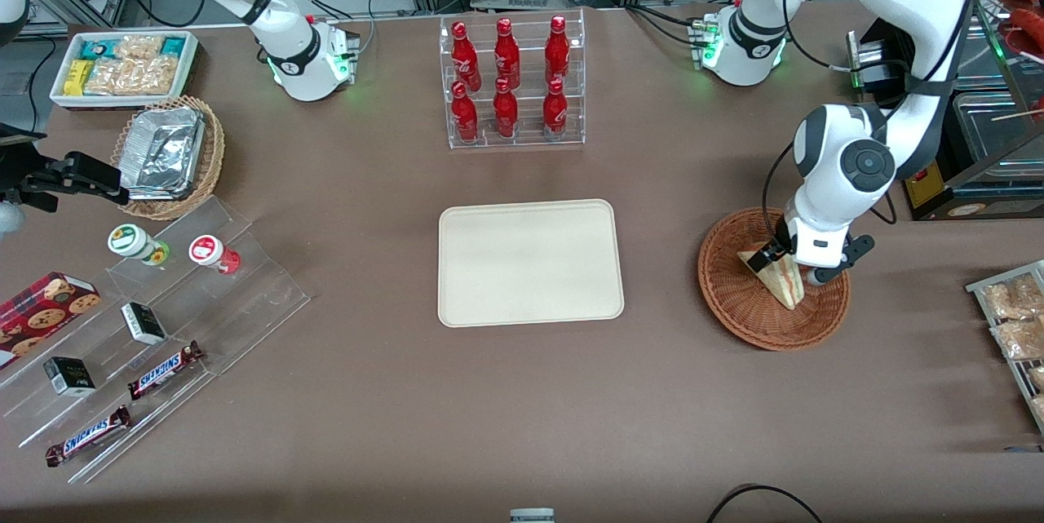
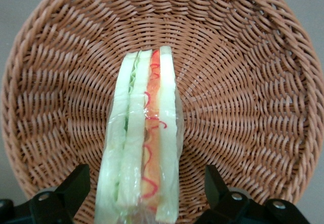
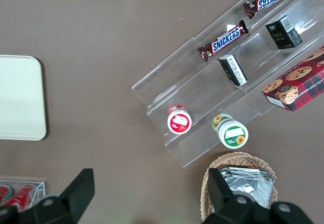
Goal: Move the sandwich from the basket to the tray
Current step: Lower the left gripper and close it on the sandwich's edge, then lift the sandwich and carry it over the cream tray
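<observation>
The brown worktop (image 1: 367, 392) carries the cream tray (image 1: 530, 262) at its middle, bare, and well apart from it, toward the working arm's end, the reddish-brown woven basket (image 1: 738, 307). The sandwich (image 1: 783, 282) stands on edge inside that basket, and the hand (image 1: 795, 262) is lowered over it with its fingers spread, one on each side of the wedge and neither yet touching the bread, as the wrist view shows (image 2: 144, 183). The step in hand looks to be the grasp. To do it well, I would judge that the hand should settle a little lower so the pads meet the flat bread faces rather than the thin edges, then close gently: the bread looks soft and is wrapped in clear film, so a hard squeeze could crush it or let it slide. A straight lift clear of the basket rim should come first, then the carry across to the tray. The sandwich is a pale triangular wedge, its cut side showing green leaf, a red-orange layer and thin red squiggles between white slices.
</observation>
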Robot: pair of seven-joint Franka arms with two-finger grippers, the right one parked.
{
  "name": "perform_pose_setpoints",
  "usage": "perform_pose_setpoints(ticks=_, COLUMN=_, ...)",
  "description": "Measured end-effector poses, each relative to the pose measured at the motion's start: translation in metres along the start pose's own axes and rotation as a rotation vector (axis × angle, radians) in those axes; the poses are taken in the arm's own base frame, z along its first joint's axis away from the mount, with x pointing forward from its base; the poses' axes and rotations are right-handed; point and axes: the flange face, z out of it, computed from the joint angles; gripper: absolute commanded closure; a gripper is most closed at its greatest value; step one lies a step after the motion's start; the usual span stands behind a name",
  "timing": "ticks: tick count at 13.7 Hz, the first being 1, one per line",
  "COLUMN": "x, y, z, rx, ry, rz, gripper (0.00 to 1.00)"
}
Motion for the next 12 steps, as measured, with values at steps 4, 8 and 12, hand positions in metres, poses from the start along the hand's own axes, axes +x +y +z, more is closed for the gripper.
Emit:
perform_pose_setpoints(ticks=4, x=0.0, y=0.0, z=0.009, rx=-0.003, ry=-0.001, rz=0.0, gripper=1.0)
perform_pose_setpoints(ticks=8, x=0.001, y=-0.001, z=-0.006, rx=0.008, ry=-0.003, rz=0.025, gripper=1.0)
perform_pose_setpoints(ticks=12, x=-0.002, y=0.016, z=-0.045, rx=0.048, ry=-0.031, rz=0.1, gripper=1.0)
